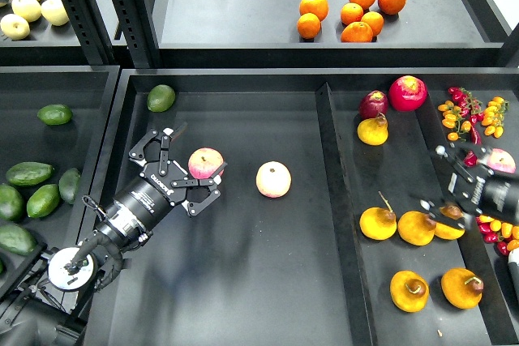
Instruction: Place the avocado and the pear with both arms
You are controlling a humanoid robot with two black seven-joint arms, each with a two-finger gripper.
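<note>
The left hand (197, 169) is seen reaching up and right from the lower left corner over the centre tray (243, 297), and its fingers are spread apart around a pink-blushed apple (205, 163), which sits between them on the tray floor. The pads are not pressed against the apple. A second apple (273, 179) is found just to the right, apart from the hand. A short, rounder green avocado (160, 97) is spotted at the tray's top left corner.

Over on the far right, the right hand (448, 192) is brought in from the right edge above the right-hand tray (357, 265). It is dark and partly lost against the fruit, but its fingers are apart. Just under it lies a pear (417, 228), orange-yellow, pressed up against a neighbouring one, with another pear (378, 223) to its left and two more below. One further pear rests higher up beside a dark red fruit (374, 104).

The avocado (30, 173), dark green and elongated, is seen in the left bin among several others, well apart from both hands. Oranges (357, 14) are piled on the upper shelf (235, 22).
</note>
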